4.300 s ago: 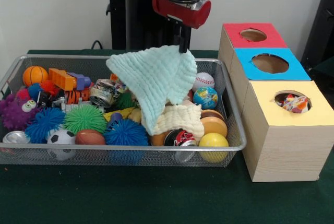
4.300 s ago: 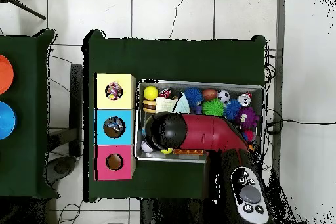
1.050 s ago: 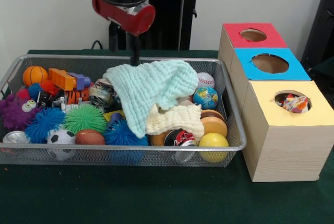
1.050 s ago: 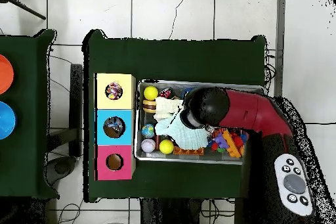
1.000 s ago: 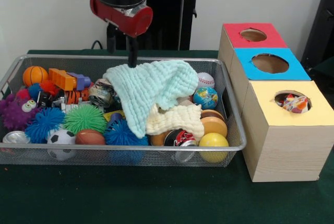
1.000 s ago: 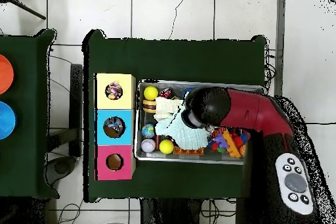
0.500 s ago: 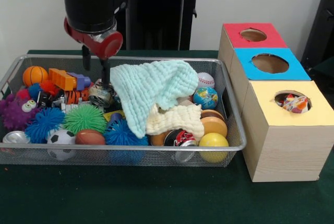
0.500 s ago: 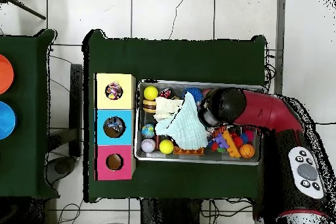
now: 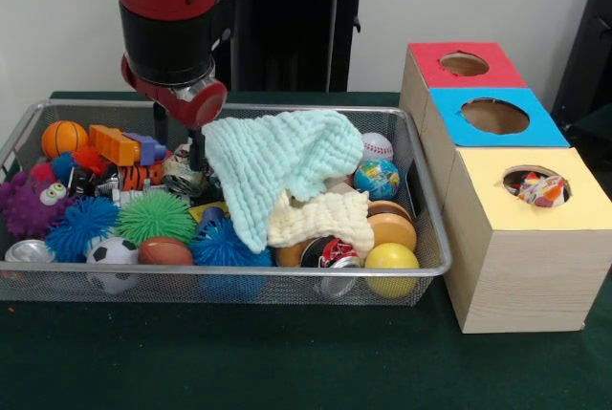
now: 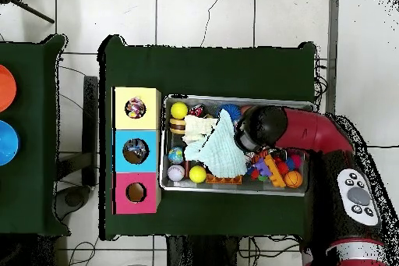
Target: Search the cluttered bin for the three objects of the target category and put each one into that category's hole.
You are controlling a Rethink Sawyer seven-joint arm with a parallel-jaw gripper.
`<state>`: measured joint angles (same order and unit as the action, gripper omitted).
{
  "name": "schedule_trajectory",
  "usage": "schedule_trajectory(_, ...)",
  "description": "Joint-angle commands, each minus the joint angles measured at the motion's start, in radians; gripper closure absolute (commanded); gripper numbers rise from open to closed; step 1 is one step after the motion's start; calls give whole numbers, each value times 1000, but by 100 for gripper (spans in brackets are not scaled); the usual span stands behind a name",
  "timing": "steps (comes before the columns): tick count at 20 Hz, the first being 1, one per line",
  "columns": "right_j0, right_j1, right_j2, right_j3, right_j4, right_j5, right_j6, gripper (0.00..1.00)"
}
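The gripper [image 9: 182,147] hangs low over the wire bin [image 9: 287,281], just left of the mint green cloth [image 9: 273,166], with its tips down near a crushed can [image 9: 185,179]. Two dark fingers show in the front view with a gap between them, but whether they hold anything I cannot tell. The green cloth lies draped over the middle of the bin's clutter; in the front view its long axis runs from the far right down to a near point at the left, beside a blue spiky ball [image 9: 229,243]. Under it lies a cream cloth [image 9: 320,219], spread toward the right. In the overhead view the green cloth [image 10: 220,152] appears as a broad triangle with a narrow tip toward the top of the picture, and the arm's round head [image 10: 261,126] covers the gripper fully. The front view alone shows the three holes from the side: a red box [image 9: 459,64] farthest, a blue box [image 9: 492,116] in the middle, a yellow box [image 9: 535,200] nearest, with something colourful inside the yellow one.
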<state>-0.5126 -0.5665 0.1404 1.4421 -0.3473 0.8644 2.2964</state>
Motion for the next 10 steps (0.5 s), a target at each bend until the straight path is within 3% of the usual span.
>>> schedule_trajectory(1,-19,46,116,0,-57,-52,-215,0)
schedule_trajectory(10,-42,65,121,22,-75,-95,-185,0)
